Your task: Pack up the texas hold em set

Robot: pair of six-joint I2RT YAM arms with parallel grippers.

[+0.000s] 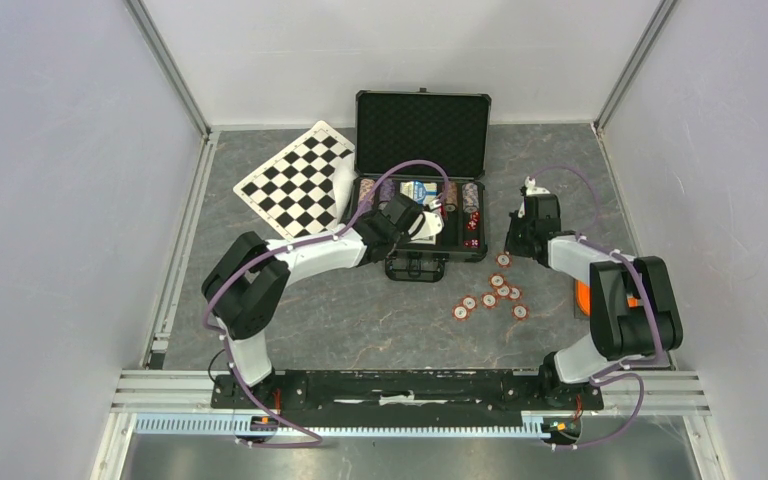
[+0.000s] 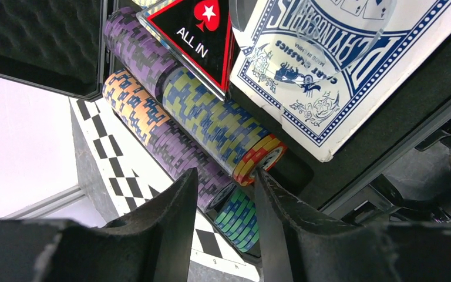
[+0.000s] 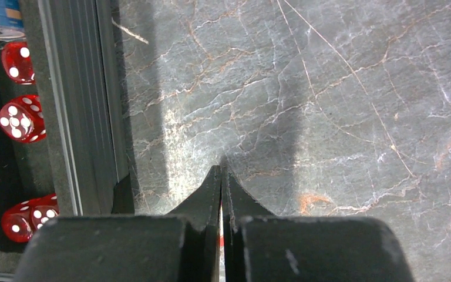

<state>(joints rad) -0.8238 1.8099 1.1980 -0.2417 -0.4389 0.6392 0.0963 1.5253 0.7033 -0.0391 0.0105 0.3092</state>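
The black case (image 1: pixel 422 125) lies open, its foam lid up at the back. My left gripper (image 1: pixel 422 218) is inside it, open and empty (image 2: pixel 226 188), its fingers astride the near ends of the rows of striped poker chips (image 2: pixel 211 120). The right finger touches a red-yellow end chip (image 2: pixel 265 157). An "ALL IN" button (image 2: pixel 197 35) and a blue card deck (image 2: pixel 335 76) lie beyond. My right gripper (image 1: pixel 513 240) is shut (image 3: pixel 221 170) over bare table just right of the case wall (image 3: pixel 82 117). A thin red sliver shows in its slit. Red dice (image 3: pixel 20 119) lie in the case. Several loose chips (image 1: pixel 490 297) lie on the table.
The black-and-white checkered board (image 1: pixel 295 182) lies left of the case and shows under it in the left wrist view (image 2: pixel 123 176). An orange object (image 1: pixel 582 297) sits by the right arm. Grey walls enclose the table on three sides.
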